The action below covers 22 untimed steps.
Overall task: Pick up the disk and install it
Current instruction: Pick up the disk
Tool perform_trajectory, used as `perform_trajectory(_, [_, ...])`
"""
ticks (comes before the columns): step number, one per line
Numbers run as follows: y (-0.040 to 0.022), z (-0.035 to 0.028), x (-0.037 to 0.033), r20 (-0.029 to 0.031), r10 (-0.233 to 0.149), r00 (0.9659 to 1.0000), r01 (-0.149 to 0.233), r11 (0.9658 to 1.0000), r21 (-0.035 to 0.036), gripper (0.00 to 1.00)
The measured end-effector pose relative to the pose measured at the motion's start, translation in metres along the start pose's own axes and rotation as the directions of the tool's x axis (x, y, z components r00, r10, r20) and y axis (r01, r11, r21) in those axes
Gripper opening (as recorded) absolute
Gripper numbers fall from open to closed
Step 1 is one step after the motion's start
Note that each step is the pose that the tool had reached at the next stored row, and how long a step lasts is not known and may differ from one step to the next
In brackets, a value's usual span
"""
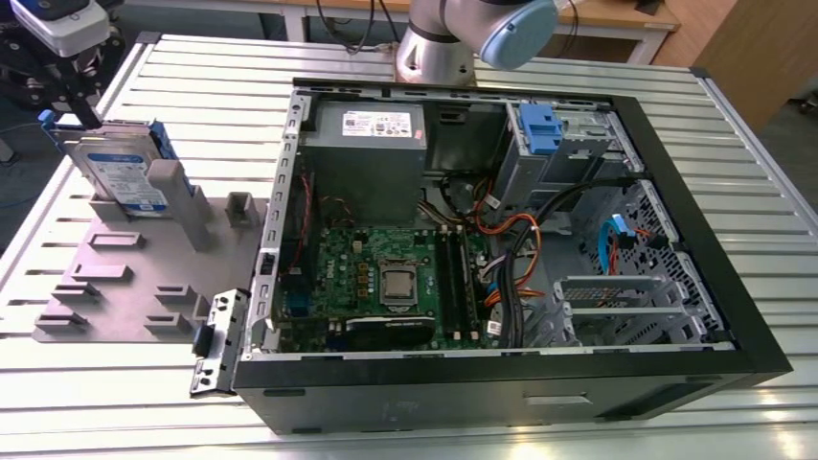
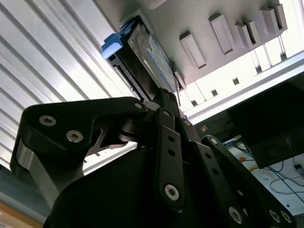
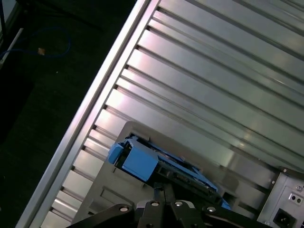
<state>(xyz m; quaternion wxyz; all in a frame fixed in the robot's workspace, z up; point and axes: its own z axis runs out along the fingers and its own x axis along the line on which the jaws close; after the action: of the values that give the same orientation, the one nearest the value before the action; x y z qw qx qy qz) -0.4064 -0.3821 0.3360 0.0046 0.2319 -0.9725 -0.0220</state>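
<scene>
The gripper hangs at the top edge of the disk, its tips right against the blue-railed drive in both wrist views; the jaws are shut with nothing between them. The disk stands on edge in a grey holder plate on the slatted aluminium table, just beside the open computer case, on the exterior view's left.

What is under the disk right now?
The disk stands on edge on a grey fixture plate, which lies on the slatted metal table. Its lower edge is partly hidden behind a grey post.
</scene>
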Motion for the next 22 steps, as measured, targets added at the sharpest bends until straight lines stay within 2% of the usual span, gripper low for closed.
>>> perform_trajectory(4, [0.0000,0.0000,0.0000,-0.0012,-0.027,0.9996,0.027,0.9996,-0.0001,0.11])
perform_trajectory(18, [0.0000,0.0000,0.0000,-0.0017,-0.037,0.9993,0.037,0.9993,-0.0001,0.11])
perform_trajectory(22, [0.0000,0.0000,0.0000,-0.0024,-0.053,0.9986,0.053,0.9986,-0.0001,0.11])
